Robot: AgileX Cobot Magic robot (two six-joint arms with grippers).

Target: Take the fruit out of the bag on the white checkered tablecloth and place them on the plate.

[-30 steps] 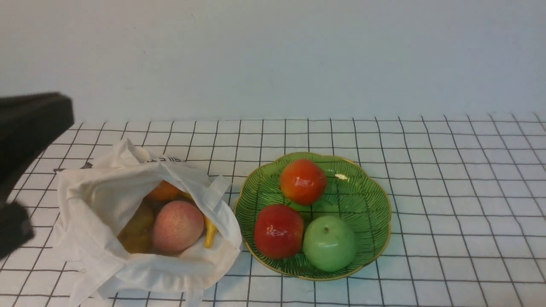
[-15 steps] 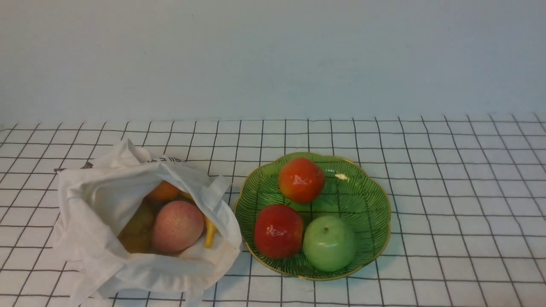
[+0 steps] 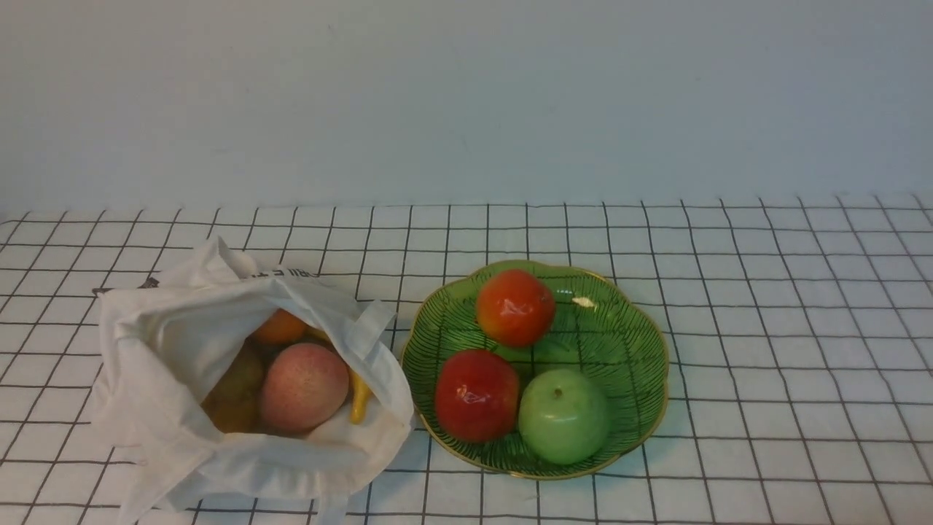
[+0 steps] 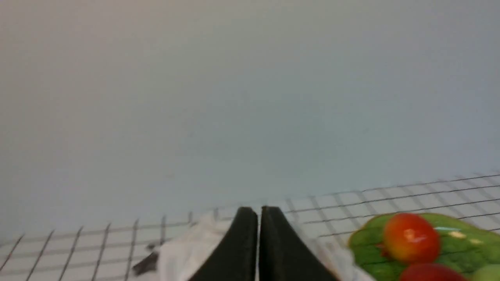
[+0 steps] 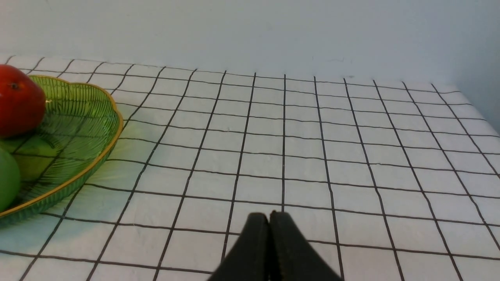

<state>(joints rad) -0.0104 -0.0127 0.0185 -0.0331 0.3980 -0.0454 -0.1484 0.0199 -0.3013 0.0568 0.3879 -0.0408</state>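
White checkered tablecloth under a pale wall; soft white cloth bag beside scalloped green plate.
Left gripper, right gripper: closed, empty. Next: stay closed, draw left gripper back to rest, leaving pale pink peach uppermost in bag mouth.

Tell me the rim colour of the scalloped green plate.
Gold, edging the glossy scalloped green plate; clearest in the right wrist view.

A plain, pale blue-grey wall rises behind the worktop, filling the upper part of the front view. It is smooth and unmarked, and meets the worktop's far edge in a straight horizontal line.
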